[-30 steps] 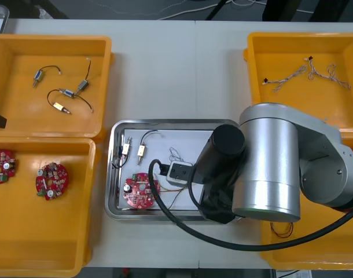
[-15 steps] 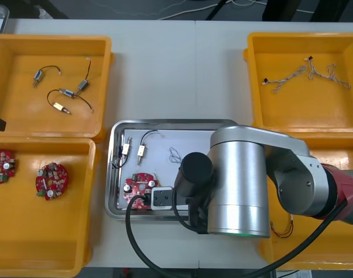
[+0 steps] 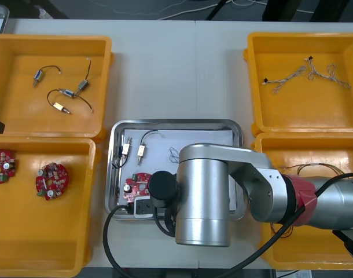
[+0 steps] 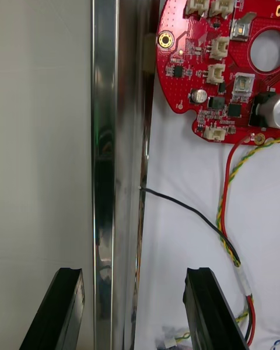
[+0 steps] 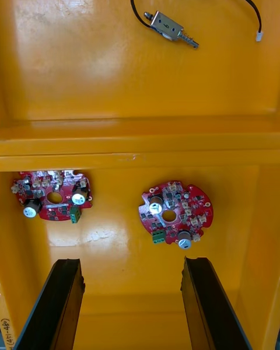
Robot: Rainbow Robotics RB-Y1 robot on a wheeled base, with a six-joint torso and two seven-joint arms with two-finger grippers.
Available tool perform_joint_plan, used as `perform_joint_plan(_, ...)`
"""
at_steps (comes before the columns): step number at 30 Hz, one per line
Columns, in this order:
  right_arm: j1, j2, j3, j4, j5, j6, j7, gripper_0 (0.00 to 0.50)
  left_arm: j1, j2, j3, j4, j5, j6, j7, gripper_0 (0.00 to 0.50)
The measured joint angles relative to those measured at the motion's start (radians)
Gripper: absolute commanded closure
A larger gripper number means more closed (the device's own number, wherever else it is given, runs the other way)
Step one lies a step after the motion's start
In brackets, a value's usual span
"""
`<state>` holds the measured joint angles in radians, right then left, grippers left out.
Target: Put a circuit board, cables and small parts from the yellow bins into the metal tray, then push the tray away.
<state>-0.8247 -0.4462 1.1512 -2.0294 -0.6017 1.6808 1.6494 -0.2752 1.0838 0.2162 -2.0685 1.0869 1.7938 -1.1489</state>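
Light table (image 3: 165, 69), right jaws astride metal tray (image 4: 106, 122) rim

circuit board (image 3: 137, 188) in metal tray (image 3: 114, 168) | tray between yellow bins (image 3: 49, 237) | cable (image 4: 223, 210) beside board

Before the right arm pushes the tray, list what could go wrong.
Right gripper, open, straddles the tray rim near the middle of one long side: an off-centre push may swivel the tray. Its inner finger sits beside the red and yellow cable and could snag it. Left gripper hovers, open, over the board bin.
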Motion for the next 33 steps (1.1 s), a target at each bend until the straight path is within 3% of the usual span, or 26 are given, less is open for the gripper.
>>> perform_joint_plan(17,0.022,0.023,0.076,0.033,0.116,-0.083,-0.001,0.000,0.001,0.000,0.003,0.000,0.007,0.005,0.000,0.000)
perform_joint_plan(29,0.059,0.023,0.083,0.068,0.154,-0.129,-0.002,0.000,0.002,0.000,0.003,0.000,0.007,0.005,0.000,0.000)
perform_joint_plan(30,0.060,0.023,0.083,0.068,0.156,-0.129,-0.002,0.010,0.002,0.000,0.003,0.000,0.007,0.005,0.000,0.000)
perform_joint_plan(31,0.061,0.023,0.083,0.068,0.157,-0.129,-0.002,0.065,0.002,0.000,0.003,0.000,0.007,0.005,0.000,0.000)
perform_joint_plan(32,0.062,0.023,0.083,0.068,0.157,-0.129,-0.003,0.167,0.002,0.000,0.003,0.000,0.007,0.005,0.000,0.000)
perform_joint_plan(33,0.062,0.023,0.083,0.068,0.159,-0.128,-0.003,0.234,0.002,0.000,0.003,0.000,0.007,0.005,0.000,0.000)
